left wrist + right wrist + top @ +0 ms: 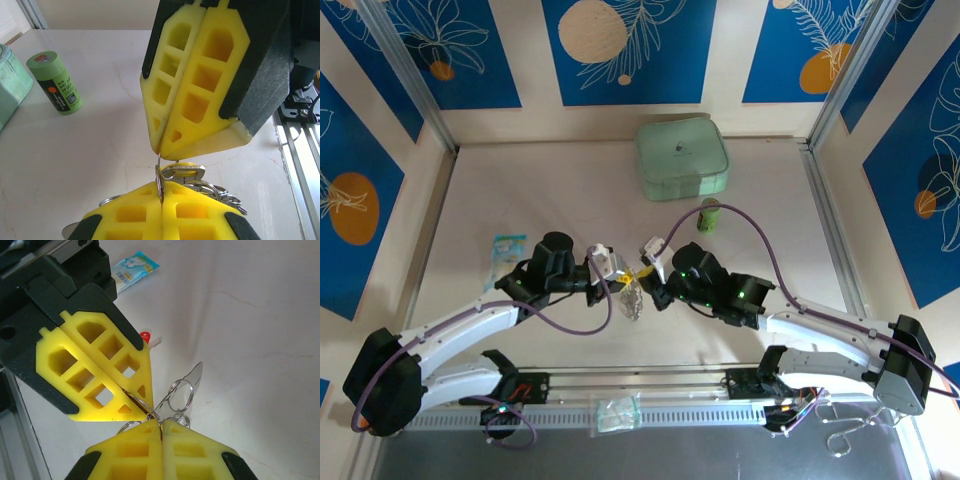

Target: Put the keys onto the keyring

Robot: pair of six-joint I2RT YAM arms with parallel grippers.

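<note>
Above table (520, 190), keyring (159, 181) between both jaws

It's bright and evenly lit in here. The pale tabletop (520, 190) looks almost washed out and carries only soft, faint shadows. The wrist views are sharp up close and slightly softer toward the far background.
</note>
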